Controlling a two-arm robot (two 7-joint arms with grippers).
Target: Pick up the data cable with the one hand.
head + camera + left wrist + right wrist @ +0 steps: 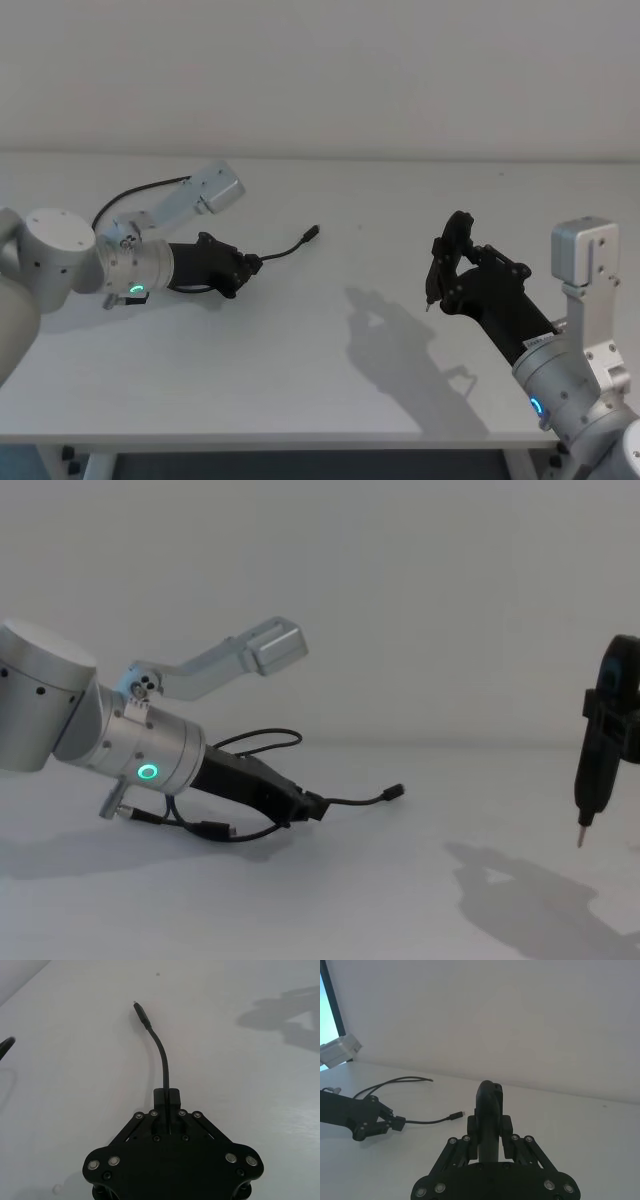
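The data cable is a thin black cord on the white table. My left gripper, on the silver arm with the green ring, is shut on it low over the table. A short end curves out past the fingertips to a small plug, which also shows in the left wrist view as the plug beyond the gripper. The rest of the cable loops back under and behind the arm. My right gripper hovers at the right, shut on a black pointed tool.
The left arm's silver wrist-camera bracket juts up over the cable loop. The right arm's shadow lies on the table's middle. The table's front edge runs close below, and a plain wall stands behind.
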